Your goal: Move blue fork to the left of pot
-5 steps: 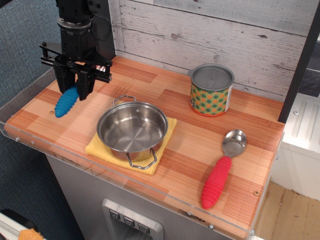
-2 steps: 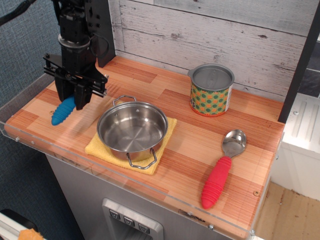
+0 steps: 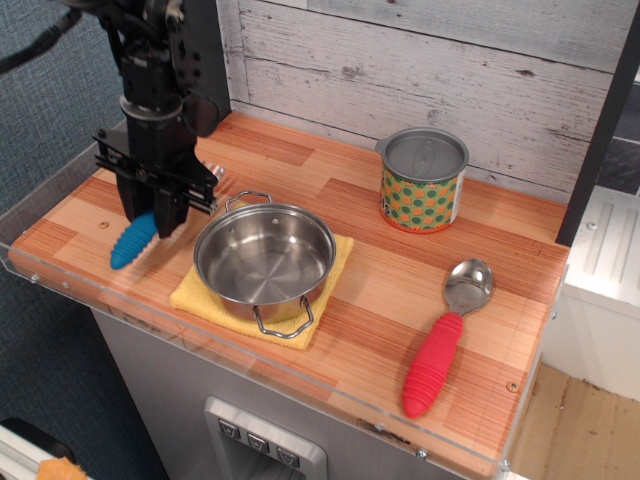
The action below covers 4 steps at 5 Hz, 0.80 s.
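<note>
The blue fork (image 3: 133, 243) lies at a slant just left of the pot (image 3: 264, 258), its ribbed handle pointing toward the front left edge. My gripper (image 3: 156, 217) is directly over it, fingers closed around the upper part of the handle, low over the wooden counter. I cannot tell whether the handle touches the counter. The tines are mostly hidden behind the gripper. The steel pot sits on a yellow cloth (image 3: 198, 297), with its two wire handles at back and front.
A patterned tin can (image 3: 422, 181) stands at the back right. A red-handled spoon (image 3: 440, 345) lies at the front right. A clear plastic rim (image 3: 60, 275) runs along the counter's left and front edges. A wooden wall closes the back.
My gripper has carried the blue fork toward the front edge and lower, staying left of the pot. The pot, can and spoon have not moved.
</note>
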{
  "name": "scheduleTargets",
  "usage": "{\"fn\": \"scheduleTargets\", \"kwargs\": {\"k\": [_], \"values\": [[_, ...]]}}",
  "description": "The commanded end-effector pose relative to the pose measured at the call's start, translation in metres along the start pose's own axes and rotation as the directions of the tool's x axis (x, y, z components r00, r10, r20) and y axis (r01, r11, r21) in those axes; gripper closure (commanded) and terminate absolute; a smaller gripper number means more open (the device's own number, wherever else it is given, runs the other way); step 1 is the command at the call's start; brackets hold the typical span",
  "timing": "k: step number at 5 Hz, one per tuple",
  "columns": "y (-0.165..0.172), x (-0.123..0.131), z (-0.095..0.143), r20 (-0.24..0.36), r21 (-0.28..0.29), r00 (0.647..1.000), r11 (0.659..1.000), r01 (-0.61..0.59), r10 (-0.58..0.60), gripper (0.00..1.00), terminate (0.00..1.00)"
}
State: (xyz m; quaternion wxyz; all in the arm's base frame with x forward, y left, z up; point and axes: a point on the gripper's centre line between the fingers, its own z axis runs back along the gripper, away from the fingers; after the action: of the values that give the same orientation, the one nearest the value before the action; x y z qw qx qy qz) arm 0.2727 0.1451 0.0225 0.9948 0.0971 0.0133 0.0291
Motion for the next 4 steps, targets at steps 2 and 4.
{"fn": "scheduleTargets", "kwargs": {"k": [2,4], "values": [[0.007,-0.002,0.002,0.013,0.009,0.999,0.999,-0.045,0.045,0.0,0.0],[0.017,-0.01,0.01,0.013,0.013,0.997,0.997,-0.07,0.07,0.0,0.0]]}}
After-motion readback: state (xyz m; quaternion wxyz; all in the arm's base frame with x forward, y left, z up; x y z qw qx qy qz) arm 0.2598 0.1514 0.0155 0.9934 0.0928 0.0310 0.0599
